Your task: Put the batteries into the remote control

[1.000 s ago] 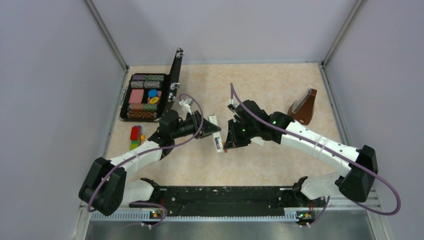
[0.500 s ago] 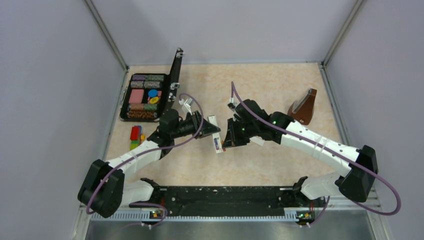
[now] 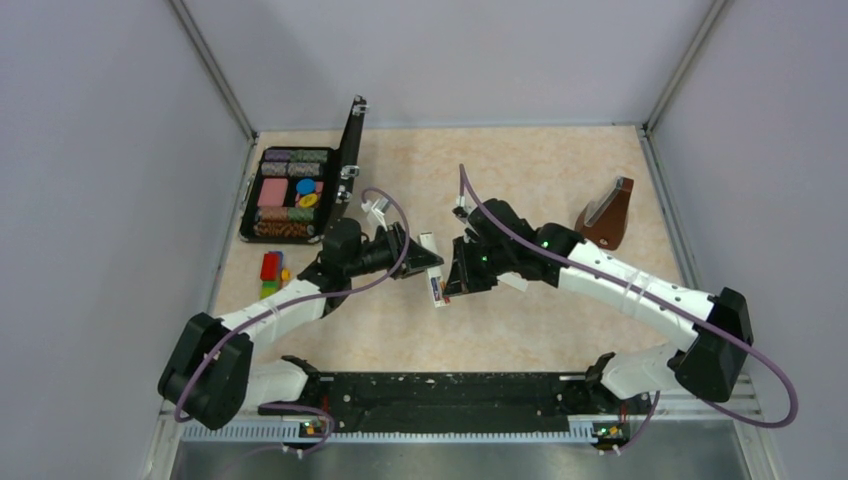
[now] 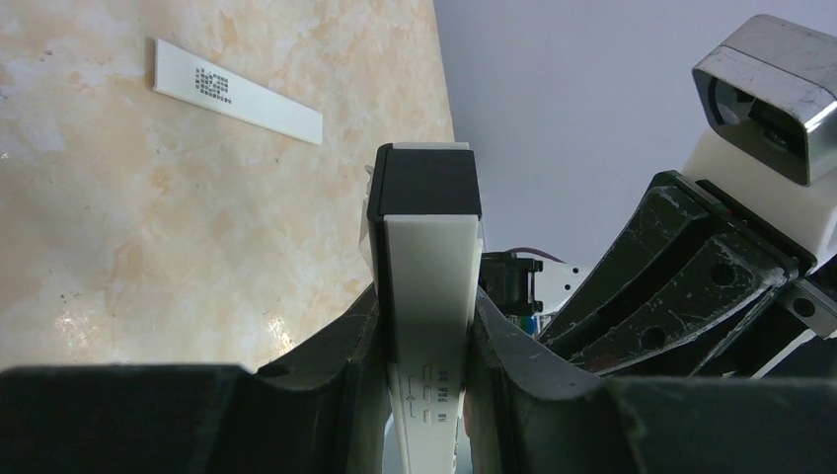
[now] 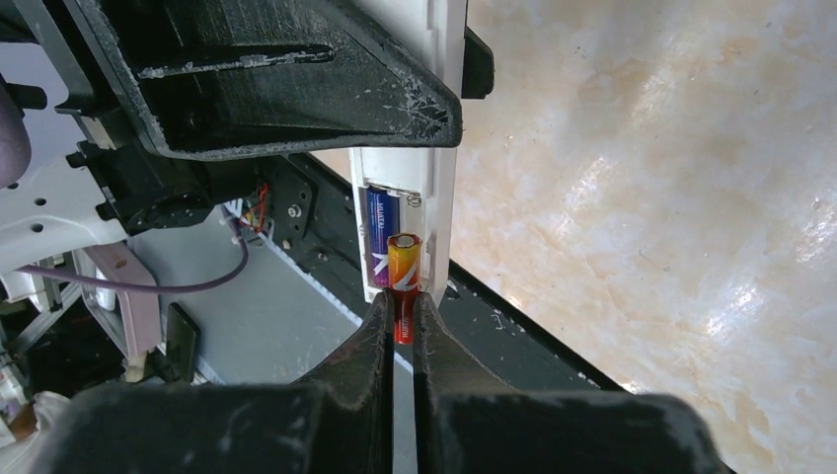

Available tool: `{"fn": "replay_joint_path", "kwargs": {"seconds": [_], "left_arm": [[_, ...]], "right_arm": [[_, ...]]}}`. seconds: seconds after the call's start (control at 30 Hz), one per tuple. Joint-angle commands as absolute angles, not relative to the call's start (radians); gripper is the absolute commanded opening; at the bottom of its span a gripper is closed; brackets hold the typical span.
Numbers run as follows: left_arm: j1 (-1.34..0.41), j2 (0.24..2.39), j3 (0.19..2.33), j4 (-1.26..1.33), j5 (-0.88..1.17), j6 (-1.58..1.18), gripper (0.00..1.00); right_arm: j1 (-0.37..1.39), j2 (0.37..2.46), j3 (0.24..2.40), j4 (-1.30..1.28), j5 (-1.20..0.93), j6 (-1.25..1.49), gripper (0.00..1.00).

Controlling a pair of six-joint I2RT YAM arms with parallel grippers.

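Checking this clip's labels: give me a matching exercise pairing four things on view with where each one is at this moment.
Things:
1. remote control
2. orange-red battery
3. purple battery
4. white strip

Places:
A. lying flat on the table
B. pinched in the right tool
C. clamped in the left tool
D. seated inside the remote control

Pairs: 1-C, 2-B, 3-D, 4-A

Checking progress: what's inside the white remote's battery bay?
A dark purple cylindrical battery lies inside the slim white remote control; the right gripper's reddish-orange battery sits partly in beside it, covering the slot beneath.
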State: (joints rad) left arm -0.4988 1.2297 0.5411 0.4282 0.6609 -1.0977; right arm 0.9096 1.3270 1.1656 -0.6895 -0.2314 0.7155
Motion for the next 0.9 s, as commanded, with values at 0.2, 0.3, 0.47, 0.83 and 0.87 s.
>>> {"fn": "replay_joint_path", "kwargs": {"seconds": [0.2, 0.3, 0.47, 0.83, 0.87], "left_arm": [[-0.505, 1.23, 0.563, 0.531, 0.666, -1.121, 0.0], [-0.505, 1.232, 0.561, 0.529, 0.668, -1.12, 0.0], [-0.505, 1.234, 0.558, 0.528, 0.666, -1.121, 0.0], [-0.506, 1.252, 0.556, 0.543, 0.668, -1.149, 0.0], [-0.506, 1.255, 0.554, 0.564, 0.67, -1.16, 0.0]], "right_arm": [[0.914, 1.359, 1.156, -0.649, -0.22, 0.711, 0.0], [0.914, 1.359, 1.155, -0.648, -0.218, 0.713, 0.02], [0.913, 1.354, 1.166, -0.654, -0.212, 0.721, 0.14], [0.913, 1.274, 1.197, -0.646, -0.201, 0.759, 0.46], [0.913, 1.262, 1.197, -0.646, -0.194, 0.761, 0.48]]}}
